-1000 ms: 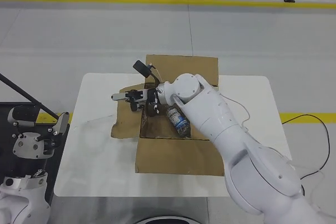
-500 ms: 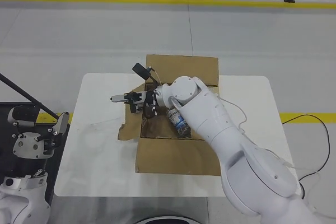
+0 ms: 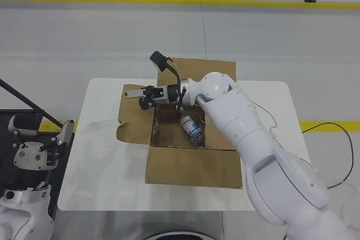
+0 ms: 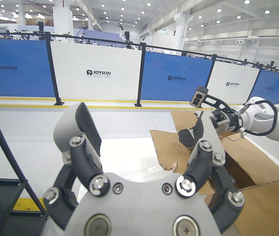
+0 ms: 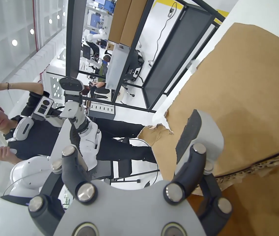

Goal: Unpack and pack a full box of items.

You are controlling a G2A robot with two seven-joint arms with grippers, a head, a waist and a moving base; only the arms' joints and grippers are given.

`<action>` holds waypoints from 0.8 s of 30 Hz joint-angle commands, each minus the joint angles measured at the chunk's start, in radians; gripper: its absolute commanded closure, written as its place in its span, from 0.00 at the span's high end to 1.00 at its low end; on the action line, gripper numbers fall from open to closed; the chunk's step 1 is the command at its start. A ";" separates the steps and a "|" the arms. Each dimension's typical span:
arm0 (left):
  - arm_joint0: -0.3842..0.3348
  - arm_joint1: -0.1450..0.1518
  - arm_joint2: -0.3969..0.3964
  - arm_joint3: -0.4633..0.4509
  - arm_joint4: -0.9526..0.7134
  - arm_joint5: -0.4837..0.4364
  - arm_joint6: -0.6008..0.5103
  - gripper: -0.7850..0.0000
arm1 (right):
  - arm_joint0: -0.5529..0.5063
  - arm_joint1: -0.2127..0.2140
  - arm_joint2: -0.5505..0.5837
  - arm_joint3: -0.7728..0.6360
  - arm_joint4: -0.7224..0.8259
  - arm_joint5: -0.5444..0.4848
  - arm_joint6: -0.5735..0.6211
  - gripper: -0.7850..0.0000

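White tabletop (image 3: pixel 102 174) carries an open cardboard box (image 3: pixel 192 168). My right hand (image 3: pixel 143 97), spread and empty, hovers over the left flap (image 3: pixel 132 123). Its bottle (image 3: pixel 192 129) lies slantwise inside, behind my wrist.

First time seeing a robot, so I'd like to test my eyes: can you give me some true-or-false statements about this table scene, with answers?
1. A bottle lies inside the open cardboard box. True.
2. The right gripper is clamped on the bottle. False: it is open and empty, above the box's torn side flap.
3. The left gripper is open. True.
4. The left gripper is inside the box. False: it is off beside the table, apart from the box.
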 commanded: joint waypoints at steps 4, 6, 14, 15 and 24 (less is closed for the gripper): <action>0.000 0.000 0.000 0.000 0.000 0.000 0.000 1.00 | -0.008 0.031 0.038 -0.016 0.011 -0.040 0.028 1.00; 0.000 0.000 0.000 0.000 0.000 0.000 0.000 1.00 | -0.014 0.048 0.052 -0.036 0.007 -0.049 0.028 1.00; -0.052 0.003 0.059 0.091 -0.007 -0.049 -0.090 1.00 | -0.099 0.176 0.105 -0.277 -0.117 -0.105 -0.028 1.00; -0.079 0.004 0.083 0.114 -0.009 -0.058 -0.113 1.00 | -0.121 0.197 0.114 -0.331 -0.137 -0.115 -0.038 1.00; -0.344 0.011 0.253 0.236 -0.059 -0.101 -0.368 1.00 | -0.416 0.407 0.330 -0.869 -0.276 -0.120 -0.043 1.00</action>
